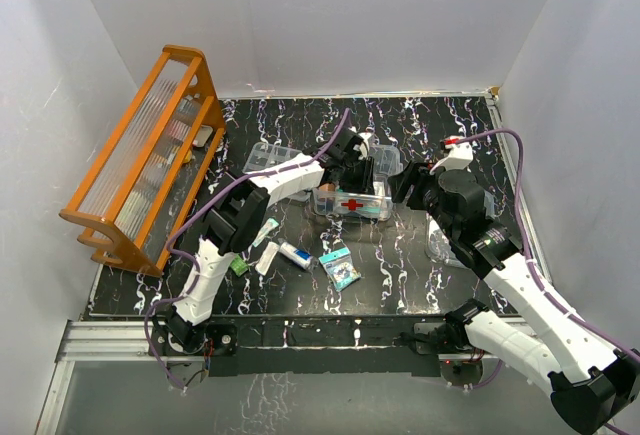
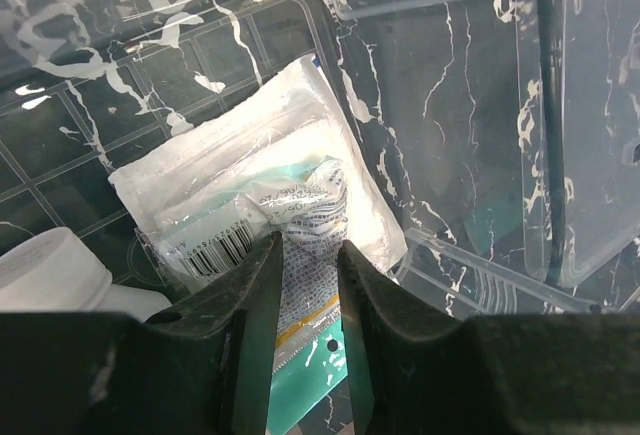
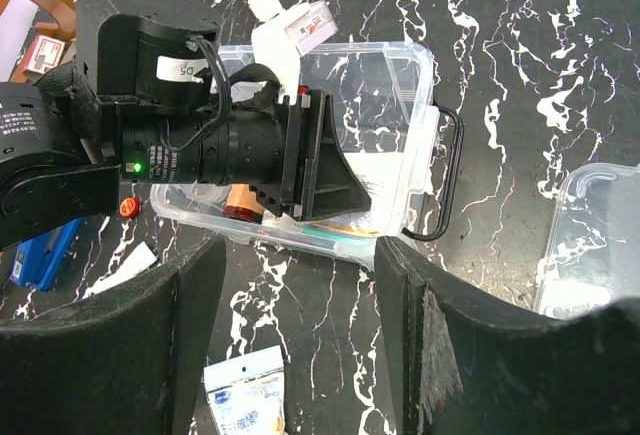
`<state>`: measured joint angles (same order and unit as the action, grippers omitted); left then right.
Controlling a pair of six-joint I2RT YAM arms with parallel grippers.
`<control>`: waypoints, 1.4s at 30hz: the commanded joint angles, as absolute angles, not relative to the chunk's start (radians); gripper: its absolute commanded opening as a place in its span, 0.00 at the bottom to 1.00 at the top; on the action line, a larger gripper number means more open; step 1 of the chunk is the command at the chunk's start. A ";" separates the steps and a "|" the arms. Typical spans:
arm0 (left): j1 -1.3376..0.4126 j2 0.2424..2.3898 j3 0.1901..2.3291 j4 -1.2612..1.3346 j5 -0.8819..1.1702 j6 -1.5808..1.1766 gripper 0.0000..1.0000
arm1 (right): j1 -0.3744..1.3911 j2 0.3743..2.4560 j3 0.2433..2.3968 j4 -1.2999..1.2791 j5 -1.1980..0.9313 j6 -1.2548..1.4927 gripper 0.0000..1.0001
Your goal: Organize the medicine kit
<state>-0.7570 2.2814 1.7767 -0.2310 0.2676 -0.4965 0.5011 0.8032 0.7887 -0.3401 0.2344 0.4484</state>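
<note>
Inside the medicine kit (image 1: 352,205) at mid-table, our left gripper (image 2: 308,248) pinches a small packet (image 2: 300,205) over a white pouch (image 2: 195,180); we'd lower it flat before letting go, right gripper (image 3: 298,275) hovering open.

Both arms reach inward, their grippers close together
The left gripper (image 2: 308,255) points down, jaws almost closed on a sachet (image 2: 300,205); the right gripper (image 3: 295,255) hovers beside it, jaws spread wide
</note>
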 commanded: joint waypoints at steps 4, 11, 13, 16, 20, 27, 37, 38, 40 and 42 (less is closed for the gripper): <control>-0.776 2.246 1.849 -0.359 0.291 -0.388 0.32 | 0.499 0.788 0.809 -0.305 0.254 0.466 0.59; -0.775 2.171 1.962 -0.448 0.258 -0.322 0.38 | 0.499 0.798 0.854 -0.398 0.247 0.479 0.60; -0.775 2.132 1.974 -0.469 0.250 -0.310 0.39 | 0.499 0.802 0.857 -0.422 0.208 0.477 0.61; -0.767 2.060 1.949 -0.478 0.222 -0.313 0.40 | 0.499 0.816 0.863 -0.452 0.117 0.468 0.61; -0.741 1.906 1.817 -0.435 0.158 -0.348 0.40 | 0.499 0.833 0.857 -0.453 -0.038 0.445 0.61; -0.703 1.570 1.451 -0.294 -0.007 -0.381 0.43 | 0.533 0.883 0.819 -0.436 -0.146 0.463 0.60; -0.682 1.176 0.953 -0.131 -0.189 -0.481 0.47 | 0.810 1.010 0.778 -0.477 0.158 0.575 0.57; -0.681 1.155 0.931 -0.128 -0.192 -0.502 0.47 | 0.838 1.034 0.780 -0.492 0.189 0.583 0.57; -0.680 1.120 0.911 -0.128 -0.212 -0.540 0.48 | 0.887 1.077 0.787 -0.521 0.238 0.599 0.57; -0.677 1.091 0.910 -0.122 -0.241 -0.551 0.49 | 0.932 1.115 0.785 -0.539 0.277 0.614 0.56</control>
<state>-0.6872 1.1694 0.9115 -0.1837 -0.1600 -0.4839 0.8654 1.0695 0.7868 -0.5106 0.1238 0.5610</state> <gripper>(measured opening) 0.483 0.567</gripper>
